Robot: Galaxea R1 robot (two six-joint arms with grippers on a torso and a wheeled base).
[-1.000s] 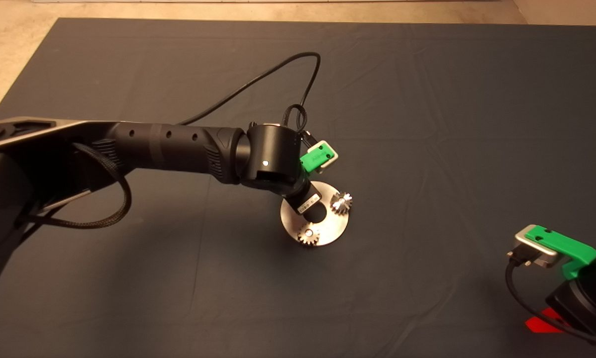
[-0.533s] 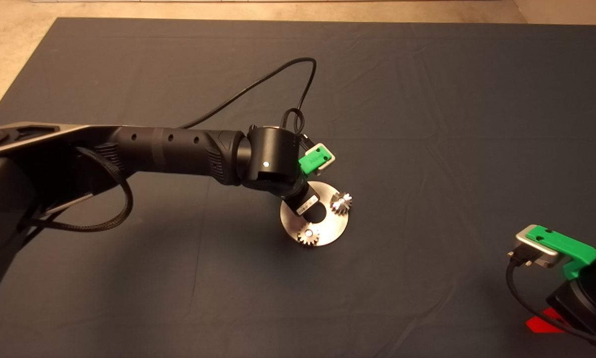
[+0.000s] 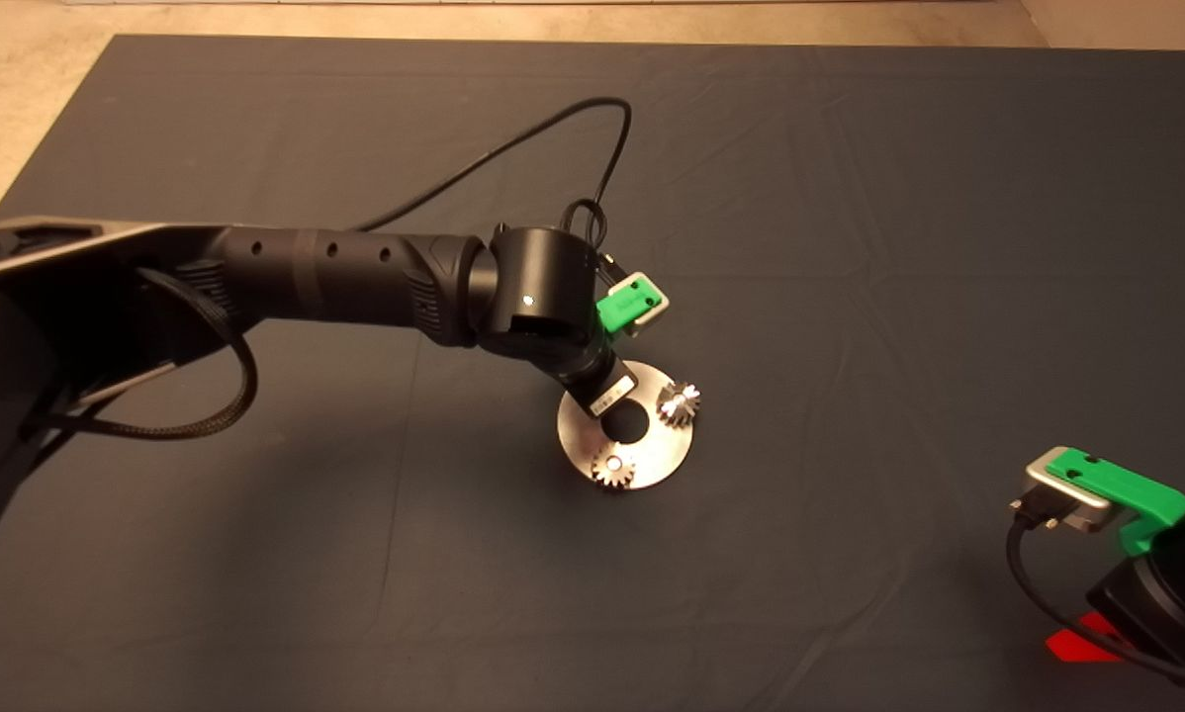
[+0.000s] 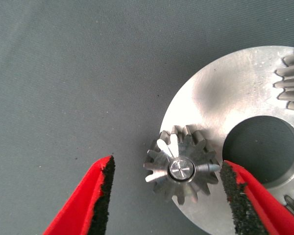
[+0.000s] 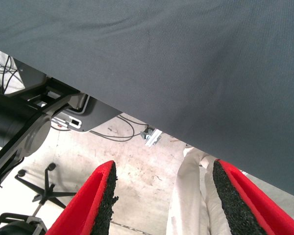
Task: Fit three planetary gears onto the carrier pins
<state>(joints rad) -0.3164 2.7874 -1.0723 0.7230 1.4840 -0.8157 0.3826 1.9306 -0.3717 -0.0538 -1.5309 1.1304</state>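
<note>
While red fingers (image 4: 100, 196) gape apart, a toothed steel gear (image 4: 182, 169) crowns its pin.

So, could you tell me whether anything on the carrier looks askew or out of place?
Nothing stands out. The third gear sits on its pin, flat on the disc, with the open left gripper astride it, its jaws clear of the teeth. The other two gears are seated too.
</note>
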